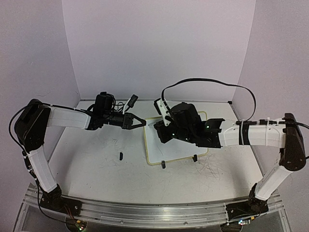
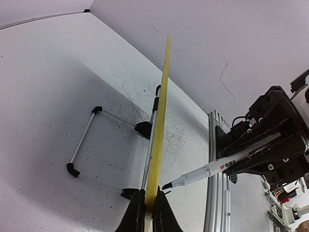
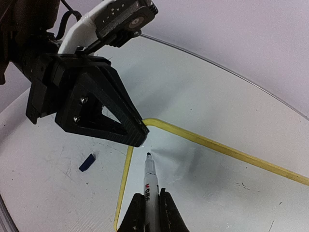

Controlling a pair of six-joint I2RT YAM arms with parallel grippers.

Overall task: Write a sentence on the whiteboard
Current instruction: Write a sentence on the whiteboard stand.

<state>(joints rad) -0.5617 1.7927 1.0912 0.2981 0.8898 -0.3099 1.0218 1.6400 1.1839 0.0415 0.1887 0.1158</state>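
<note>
From above: the left gripper point(image 1: 141, 123) reaches across the table point(image 1: 91, 150) to the upper-left corner of the whiteboard point(image 1: 166, 150), which stands tilted on two black feet point(image 1: 164, 165) at mid-table. The right arm point(image 1: 251, 135) stretches over the board from the right; its bulky wrist covers the upper part of the white face and hides its own fingers. A small dark piece point(image 1: 120, 155) lies on the table left of the board (too small here to identify).

Left wrist camera: the two fingers point(image 2: 136, 215) are closed on the board's cream-yellow frame point(image 2: 163, 106), seen edge-on, so the writing face cannot be seen at all. A wire stand point(image 2: 82, 140) with black ends props the board from behind. To the right, the right gripper point(image 2: 248, 158) clamps a white marker point(image 2: 203, 173), its dark tip close to the board's face; whether it touches cannot be told from this angle.

Right wrist camera: the right fingers point(image 3: 134, 215), cut off by the lower edge, pinch the marker barrel, whose printed label is too blurred to read. Its tip sits at or just above the glossy white face, just inside the rounded corner where the left gripper's black, pointed tip meets the frame. The small piece, blue here, lies on the table beyond the frame.
</note>
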